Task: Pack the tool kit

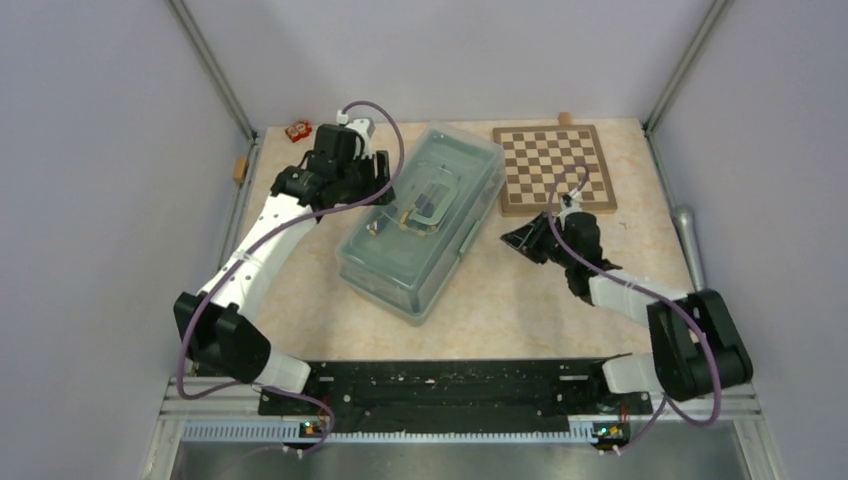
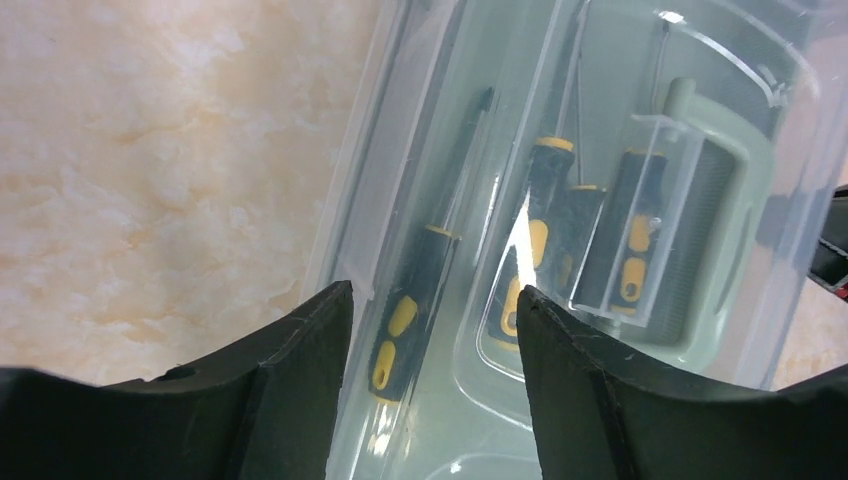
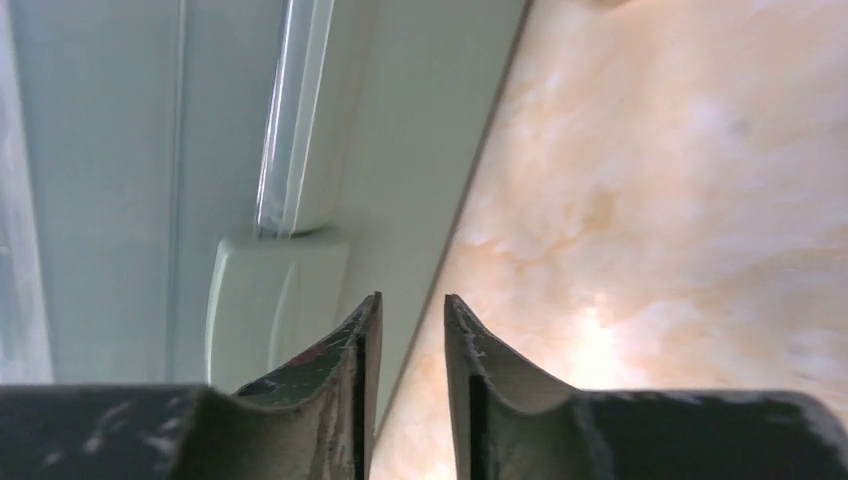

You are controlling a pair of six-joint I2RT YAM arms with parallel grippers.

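Note:
The pale-green toolbox [image 1: 420,225] lies slantwise mid-table with its translucent lid down. Through the lid I see yellow-black screwdrivers [image 2: 405,325] beside the green carry handle [image 2: 715,230]. My left gripper [image 1: 380,180] hovers over the box's far-left lid edge, open and empty [image 2: 435,290]. My right gripper [image 1: 513,238] is low beside the box's right side, its jaws nearly shut with a narrow gap and nothing between them [image 3: 412,298], next to a side latch [image 3: 270,305]. A small orange-red object [image 1: 297,131] sits at the back left outside the box. I cannot make out the pliers.
A wooden chessboard [image 1: 555,168] lies at the back right, close to the box's far corner. A grey cylinder [image 1: 686,232] lies along the right edge. Walls and metal frame posts enclose the table.

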